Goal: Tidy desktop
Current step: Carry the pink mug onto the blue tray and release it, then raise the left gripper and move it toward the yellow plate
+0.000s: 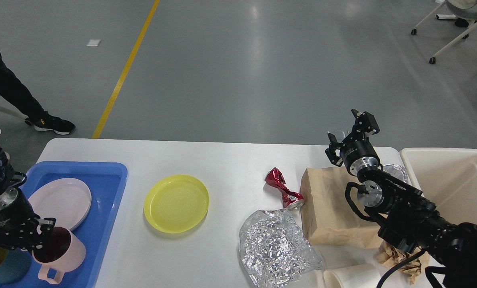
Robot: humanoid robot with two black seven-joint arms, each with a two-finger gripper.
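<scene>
The white desktop point(222, 160) spans the view. My left gripper point(34, 242) is shut on the rim of a pink mug point(62, 254) and holds it over the near part of the blue tray point(102, 192), beside a pink plate point(62, 200) lying in the tray. A yellow plate point(176, 203) lies on the desktop right of the tray. My right gripper point(350, 130) is open and empty, raised above the far right edge, behind a brown paper bag point(330, 208).
A crushed red can point(283, 189), crumpled foil point(274, 248), a white paper cup point(352, 277) and crumpled brown paper point(398, 258) lie at the right. A cream bin point(446, 180) stands at the far right. A teal cup point(0, 266) sits in the tray's near corner. A person's leg point(10, 96) is at the left.
</scene>
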